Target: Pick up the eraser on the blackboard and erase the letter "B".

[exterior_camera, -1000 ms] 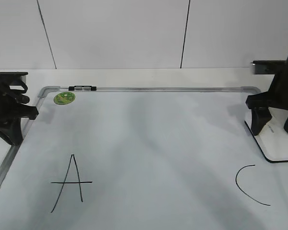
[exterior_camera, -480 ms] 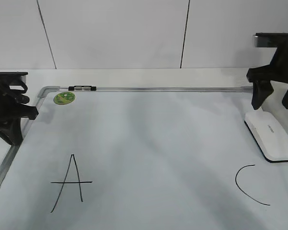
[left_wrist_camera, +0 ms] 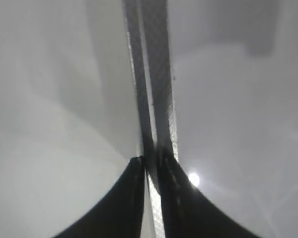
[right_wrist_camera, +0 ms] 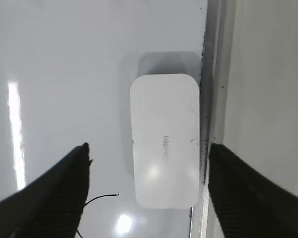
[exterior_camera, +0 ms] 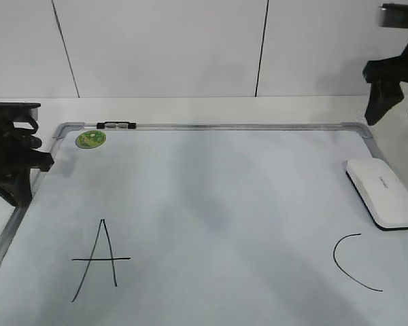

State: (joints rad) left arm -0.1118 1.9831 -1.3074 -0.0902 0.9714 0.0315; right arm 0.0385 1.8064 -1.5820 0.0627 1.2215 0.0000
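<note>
Large pale whiteboard with black hand-drawn letters (exterior_camera: 211, 224): smooth, glossy, lamp glare showing in both wrist views. Its silver frame (exterior_camera: 245, 126): brushed metal, fine grain clear in left wrist view (left_wrist_camera: 159, 94); grey rounded corner pieces look plastic. White rounded-rectangle eraser block (exterior_camera: 382, 192), at board's 3 o'clock edge: glossy hard plastic, soft highlight (right_wrist_camera: 165, 141), thin dark base. Small round green magnet (exterior_camera: 91, 139) at 10 o'clock: shiny printed face. Black grippers: matt plastic.

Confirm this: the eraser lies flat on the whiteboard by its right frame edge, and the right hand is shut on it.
Wrong on the grip. The right hand is open and raised above the eraser, touching nothing; the right wrist view shows this. The eraser does lie flat on the whiteboard by its right frame edge.
</note>
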